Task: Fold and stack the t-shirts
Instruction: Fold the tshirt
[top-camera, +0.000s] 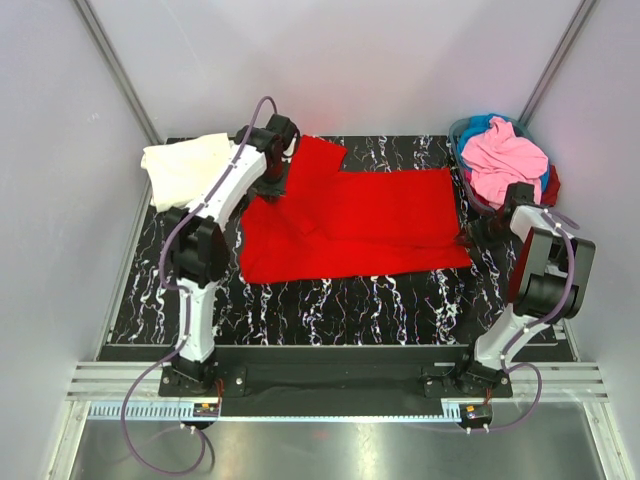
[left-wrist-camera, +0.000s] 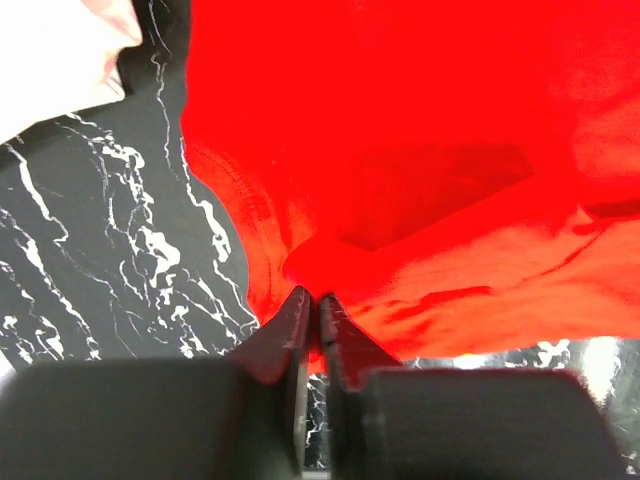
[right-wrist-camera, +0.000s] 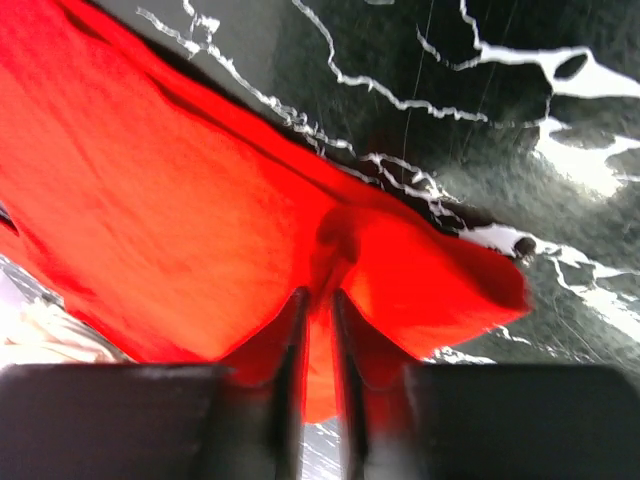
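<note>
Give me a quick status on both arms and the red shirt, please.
Left tool shut on red shirt, far-left corner. Right tool shut on its right edge. Shirt spread on table. White shirt apart, far left; nothing in the way.

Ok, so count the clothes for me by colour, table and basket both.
red shirt, spread out: 1
cream shirt, far left: 1
pink garment, top of the basket: 1
blue garment, under the pink: 1
dark red garment, basket's right edge: 1
Total: 5 showing

Black white-veined table (top-camera: 350, 300), blue basket (top-camera: 458, 150) far right
</note>
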